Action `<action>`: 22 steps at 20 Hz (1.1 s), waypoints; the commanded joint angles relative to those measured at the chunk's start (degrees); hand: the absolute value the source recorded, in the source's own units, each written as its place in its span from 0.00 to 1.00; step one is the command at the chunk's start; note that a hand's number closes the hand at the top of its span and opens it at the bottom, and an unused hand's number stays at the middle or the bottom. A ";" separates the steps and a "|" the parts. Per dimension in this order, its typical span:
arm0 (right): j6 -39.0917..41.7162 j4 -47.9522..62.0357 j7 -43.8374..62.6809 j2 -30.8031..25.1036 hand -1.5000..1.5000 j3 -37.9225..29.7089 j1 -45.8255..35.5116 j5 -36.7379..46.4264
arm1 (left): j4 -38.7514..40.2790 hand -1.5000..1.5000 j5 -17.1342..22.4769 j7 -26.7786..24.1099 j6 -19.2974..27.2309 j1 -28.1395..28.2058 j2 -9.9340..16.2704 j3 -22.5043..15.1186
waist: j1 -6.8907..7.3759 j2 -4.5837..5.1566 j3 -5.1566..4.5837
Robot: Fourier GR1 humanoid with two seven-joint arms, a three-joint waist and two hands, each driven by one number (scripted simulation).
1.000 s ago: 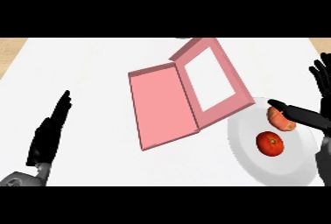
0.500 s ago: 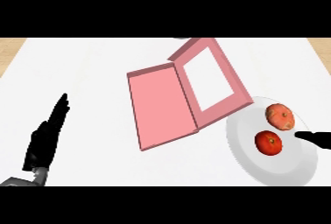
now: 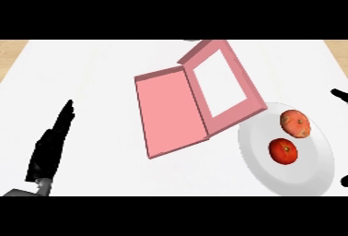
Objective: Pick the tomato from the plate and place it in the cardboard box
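The tomato (image 3: 283, 151) lies on the plate (image 3: 314, 177) by the counter's right edge, just right of the box (image 3: 197, 101). Only a tip of the right robot hand (image 3: 339, 95) shows, up-right of the tomato and nearer; its fingers cannot be judged. The left robot hand (image 3: 49, 145) rests open, fingers straight, far left

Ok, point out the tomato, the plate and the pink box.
tomato (image 3: 283, 151), head view, on the middle of its red skin.
plate (image 3: 268, 174), head view, on bare white surface near its lower left rim.
pink box (image 3: 170, 110), head view, on its open flat lid.
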 commanded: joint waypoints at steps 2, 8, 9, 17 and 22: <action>6.59 -8.25 11.16 -0.82 0.00 2.32 0.58 -2.21 | 1.53 0.50 -0.63 -0.22 -1.36 -0.94 -1.04 1.49 | -0.25 0.05 0.07; 5.93 -8.98 17.60 6.50 0.00 2.95 0.18 4.39 | -1.30 0.50 -2.58 0.21 -3.58 1.82 -2.63 3.67 | 0.12 0.08 0.14; 1.81 -11.81 21.78 9.92 0.00 10.45 0.46 9.03 | -3.13 0.50 -5.18 3.11 0.28 -0.15 -4.51 0.41 | 0.22 0.08 0.14; 7.39 -6.55 23.37 15.80 0.00 8.09 -2.85 14.37 | -3.72 0.50 -5.61 1.69 -6.46 2.72 -4.73 6.61 | 0.33 0.11 0.14; 8.96 -6.41 17.64 17.77 0.00 6.07 1.81 18.95 | -1.77 0.50 -8.15 3.86 -7.45 0.07 -7.45 8.78 | 0.06 0.11 0.15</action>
